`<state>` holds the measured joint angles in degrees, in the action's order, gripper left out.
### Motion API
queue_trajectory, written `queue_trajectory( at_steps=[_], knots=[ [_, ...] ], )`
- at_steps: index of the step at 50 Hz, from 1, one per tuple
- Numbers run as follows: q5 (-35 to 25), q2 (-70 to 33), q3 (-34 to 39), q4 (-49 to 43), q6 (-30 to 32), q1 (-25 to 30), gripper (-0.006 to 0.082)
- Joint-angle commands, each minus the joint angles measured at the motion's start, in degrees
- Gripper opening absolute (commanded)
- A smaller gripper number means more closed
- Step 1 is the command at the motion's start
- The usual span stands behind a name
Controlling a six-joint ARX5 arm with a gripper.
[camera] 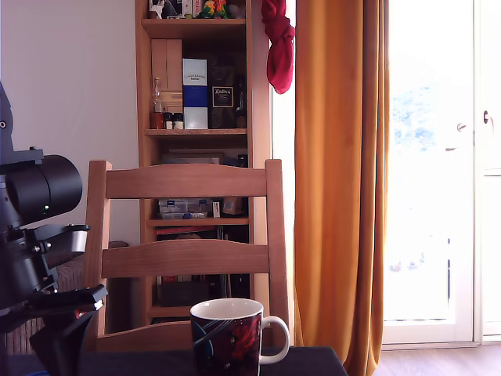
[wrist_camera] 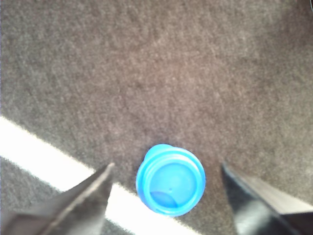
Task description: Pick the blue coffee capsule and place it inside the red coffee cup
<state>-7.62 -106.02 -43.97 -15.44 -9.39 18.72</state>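
Jaws spread; blue coffee capsule between, on grey cloth; red coffee cup interior hidden.

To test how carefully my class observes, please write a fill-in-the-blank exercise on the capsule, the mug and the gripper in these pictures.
1. In the wrist view the blue coffee capsule sits between the fingers of the gripper, which is ____.
2. In the exterior view the handle of the red coffee cup points to that view's ____.
3. Right behind the cup stands a wooden ____.
Missing words: open; right; chair.
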Motion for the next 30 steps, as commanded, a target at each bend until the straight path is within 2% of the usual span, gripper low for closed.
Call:
queue_trajectory(
  at_steps=[1,4,7,14,22,30],
  knots=[
    [0.0,-0.6,-0.3,-0.6,0.5,0.2,0.0450],
    [-0.1,-0.6,-0.3,-0.7,0.6,0.2,0.0362],
    [-0.3,-0.6,-0.3,-0.9,0.7,0.2,0.0327],
    [-0.3,-0.6,-0.3,-0.6,0.9,0.2,0.0319],
    [-1.0,-0.5,-0.9,1.7,0.8,0.2,0.0269],
    [-3.3,-0.4,-4.6,1.7,0.3,0.2,0.0269]
  ],
)
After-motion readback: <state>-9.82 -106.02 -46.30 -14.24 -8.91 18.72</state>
